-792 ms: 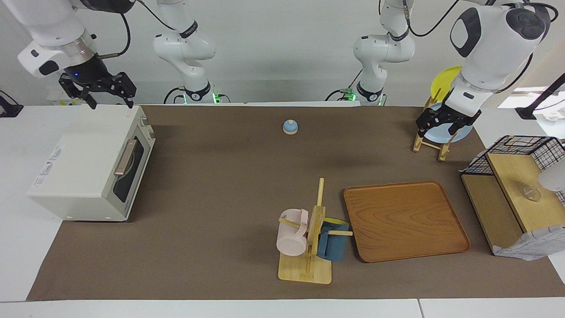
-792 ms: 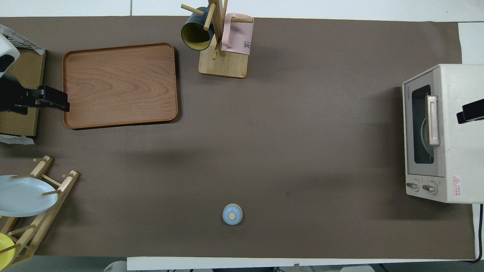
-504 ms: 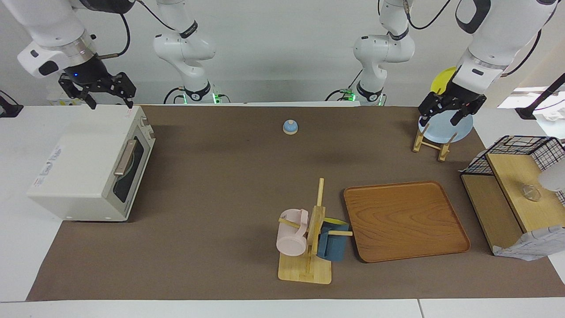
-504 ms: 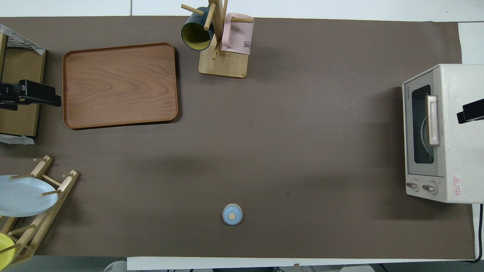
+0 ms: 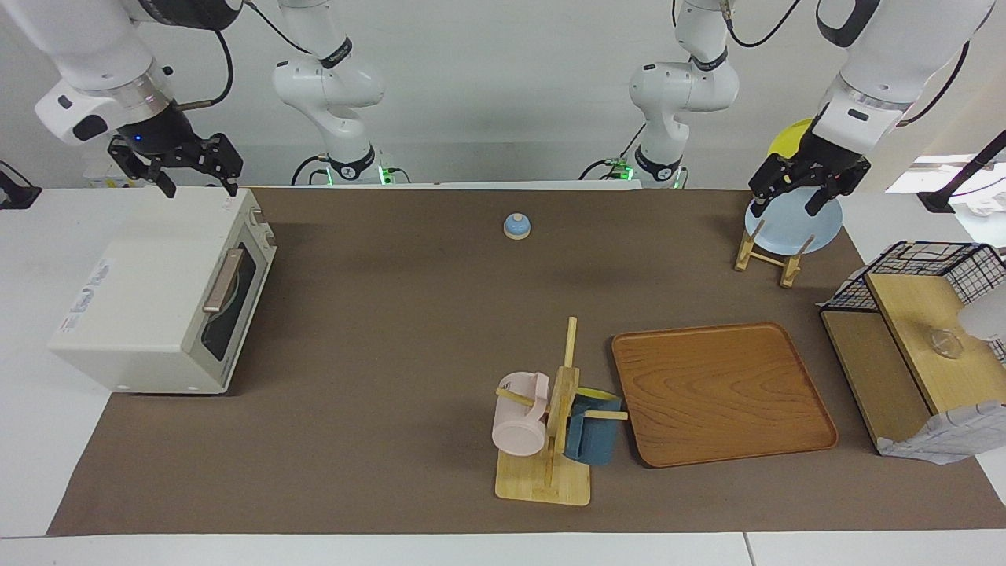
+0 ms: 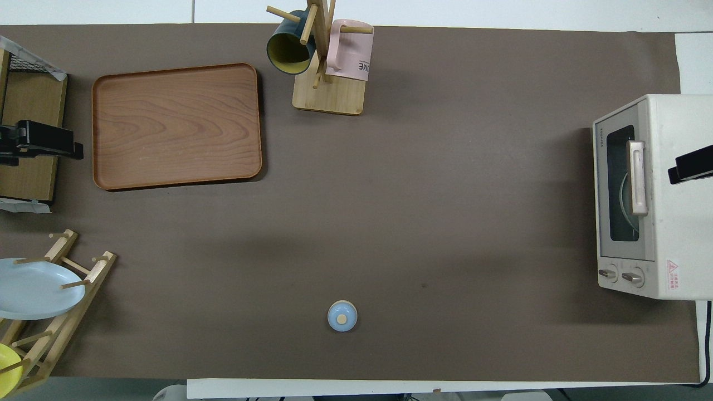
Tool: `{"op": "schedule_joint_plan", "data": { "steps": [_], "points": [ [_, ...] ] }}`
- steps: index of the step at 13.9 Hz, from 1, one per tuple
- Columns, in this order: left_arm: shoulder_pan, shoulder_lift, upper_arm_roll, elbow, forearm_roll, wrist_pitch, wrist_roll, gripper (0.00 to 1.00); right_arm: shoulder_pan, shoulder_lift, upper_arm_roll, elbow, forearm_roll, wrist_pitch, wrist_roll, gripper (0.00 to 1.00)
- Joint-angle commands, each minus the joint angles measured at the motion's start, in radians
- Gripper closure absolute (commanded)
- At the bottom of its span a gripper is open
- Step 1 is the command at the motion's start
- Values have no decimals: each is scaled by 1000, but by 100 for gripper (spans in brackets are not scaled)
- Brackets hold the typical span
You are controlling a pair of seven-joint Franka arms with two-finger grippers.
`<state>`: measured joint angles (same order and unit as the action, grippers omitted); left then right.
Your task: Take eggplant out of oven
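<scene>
Oven (image 5: 149, 303) sits at right arm's end of table, door shut, tan handle (image 5: 221, 281) across the dark glass; a round plate edge shows through the glass, eggplant can't be made out inside. R gripper (image 5: 176, 165) hangs in air over middle of oven's top, fingers spread, holding nothing. L gripper (image 5: 809, 187) up by wooden shelf and tray, fingers apart, nothing in grasp. Wooden tray (image 5: 723, 391) and mug tree (image 5: 554, 436) w/ pink and blue mugs lie farther from robots; small blue knob lid (image 5: 516, 226) near robots, mid-table.
</scene>
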<state>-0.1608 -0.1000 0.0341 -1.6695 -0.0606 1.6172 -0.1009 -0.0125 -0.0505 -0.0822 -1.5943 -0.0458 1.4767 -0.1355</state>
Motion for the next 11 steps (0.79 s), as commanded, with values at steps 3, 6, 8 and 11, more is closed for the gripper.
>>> {"op": "schedule_joint_plan", "data": {
  "steps": [3,6,8,11],
  "points": [
    [10,-9,0,-7,-13,-14,-2,0,-6,-5,7,-202,-54,194,-12,100],
    [10,-9,0,-7,-12,-13,-2,0,0,14,9,-295,-170,284,-7,100],
    [10,-10,0,-7,-12,-14,-2,0,3,32,9,-349,-204,365,35,100],
    [10,-12,0,-9,-12,-14,-2,0,3,60,9,-355,-220,384,40,100]
  ]
}}
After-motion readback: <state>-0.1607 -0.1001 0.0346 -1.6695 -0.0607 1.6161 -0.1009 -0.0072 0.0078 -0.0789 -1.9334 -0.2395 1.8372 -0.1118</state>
